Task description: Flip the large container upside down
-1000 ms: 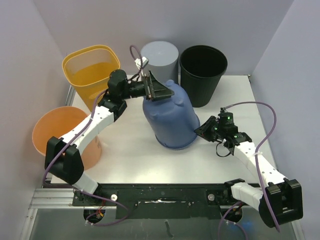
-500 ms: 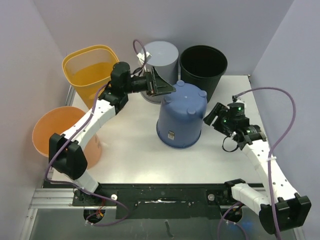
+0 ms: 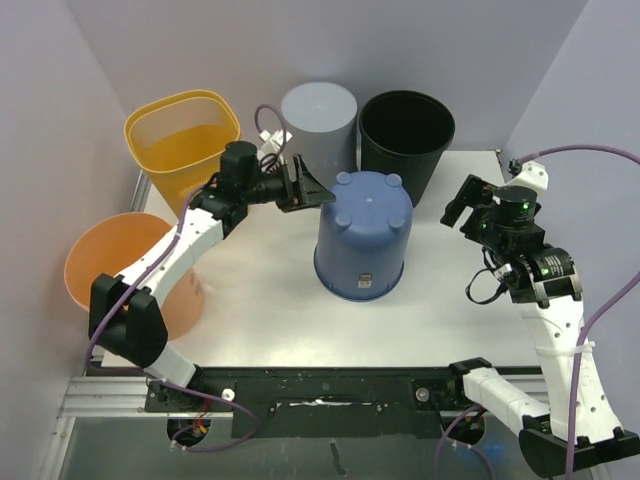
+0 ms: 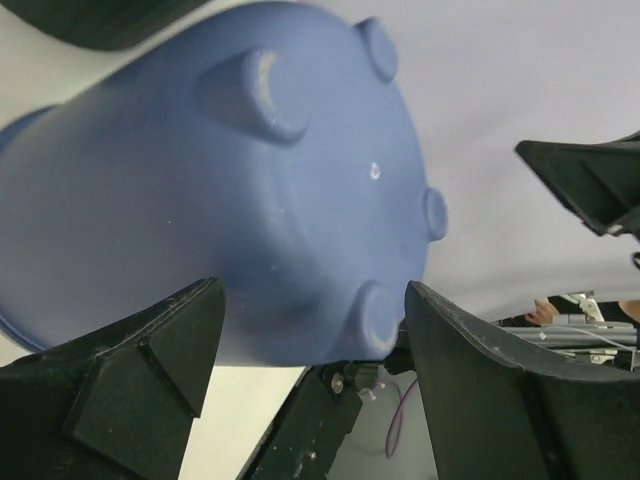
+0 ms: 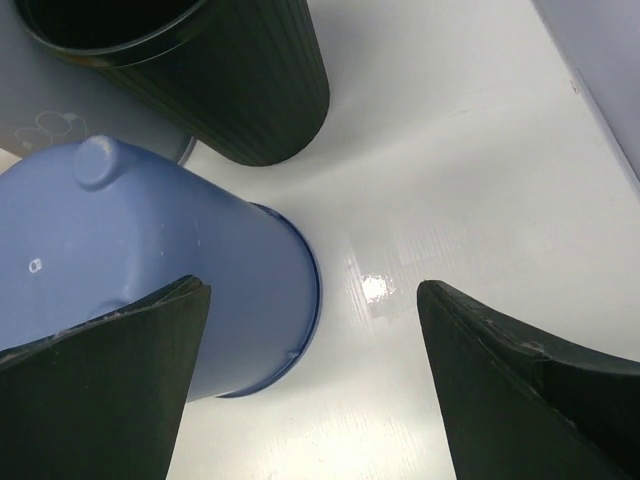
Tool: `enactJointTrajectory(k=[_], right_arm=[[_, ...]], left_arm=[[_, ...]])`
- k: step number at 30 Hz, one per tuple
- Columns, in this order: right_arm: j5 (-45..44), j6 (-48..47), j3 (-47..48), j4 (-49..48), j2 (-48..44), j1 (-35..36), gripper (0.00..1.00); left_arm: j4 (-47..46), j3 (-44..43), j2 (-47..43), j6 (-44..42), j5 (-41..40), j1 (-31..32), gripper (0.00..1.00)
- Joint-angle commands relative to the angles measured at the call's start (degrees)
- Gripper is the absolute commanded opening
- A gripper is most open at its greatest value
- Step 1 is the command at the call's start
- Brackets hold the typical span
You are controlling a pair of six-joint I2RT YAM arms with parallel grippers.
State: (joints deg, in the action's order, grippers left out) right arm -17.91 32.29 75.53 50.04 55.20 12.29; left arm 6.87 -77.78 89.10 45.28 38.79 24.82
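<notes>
Blue large container (image 3: 362, 240) upside down on table (image 3: 260, 295), just beside parted left gripper (image 3: 314, 187), apart from parted right gripper (image 3: 458, 204)

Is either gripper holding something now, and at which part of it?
Nothing is held. The left gripper and the right gripper are both open; the blue container stands upside down between them.

We are standing the large blue container (image 3: 363, 235) straight, base up, just in front of the black bin (image 3: 407, 135), no longer leaning. We are spreading our right gripper (image 3: 458, 203) and pulling it off to the bin's right, while our left gripper (image 3: 312, 190) is backing away from the bin.
</notes>
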Motion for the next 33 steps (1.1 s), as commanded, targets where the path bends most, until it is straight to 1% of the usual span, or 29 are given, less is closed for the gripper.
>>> enactJointTrajectory(k=[1,4,7,9,12,14,15,17,20,22,23,26,29,33], right_arm=[[-2.74,-2.30,2.23,-0.16,-2.89,-0.34,0.89],[-3.19,-2.24,3.66,0.91,-2.89,-0.34,0.89],[-2.89,-2.60,6.02,1.31,-2.07,-0.33,0.90],[-2.44,-2.82,7.61,0.86,-0.92,-0.35,0.91],[-0.73,-3.55,10.79,0.24,1.30,-0.37,0.92],[0.48,-4.44,12.95,0.38,3.21,-0.39,0.92],[0.92,-4.95,13.84,0.56,4.17,-0.37,0.93],[1.72,-5.93,14.74,0.05,5.69,-0.42,0.93],[3.15,-7.33,15.38,-2.51,8.25,-0.45,0.94],[4.72,-7.80,16.83,-4.18,10.78,-0.52,0.94],[5.90,-8.10,17.72,-4.99,12.96,-0.64,0.94],[9.35,-8.98,21.22,-6.68,18.84,-0.88,0.94],[12.13,-11.37,26.25,-7.62,25.25,-0.96,0.94],[17.72,-17.03,34.23,-7.50,34.05,-0.74,0.95]], left_arm=[[-3.05,-0.42,3.32,-0.72,-1.73,4.07,0.72],[-6.69,-4.64,9.16,0.79,-0.58,9.60,0.72],[-10.54,-12.65,17.99,2.27,0.01,16.29,0.72],[-12.29,-18.97,24.74,2.88,0.45,19.47,0.72],[-10.31,-31.20,34.40,2.16,0.85,22.75,0.70],[-6.94,-36.01,36.57,1.22,1.59,22.87,0.68],[-5.53,-36.22,35.93,0.07,1.18,22.59,0.68],[-3.94,-33.54,32.09,-3.01,-0.48,21.41,0.68],[-0.93,-26.86,24.49,-5.87,-1.36,18.09,0.68],[2.46,-21.95,18.37,-8.63,-3.33,15.93,0.68],[4.62,-19.31,15.53,-10.34,-4.75,15.12,0.70],[9.80,-15.23,7.58,-13.44,-7.78,12.98,0.71],[12.33,-10.82,0.89,-14.51,-9.61,11.42,0.71],[12.62,-5.22,-6.43,-14.92,-13.44,9.13,0.72]])
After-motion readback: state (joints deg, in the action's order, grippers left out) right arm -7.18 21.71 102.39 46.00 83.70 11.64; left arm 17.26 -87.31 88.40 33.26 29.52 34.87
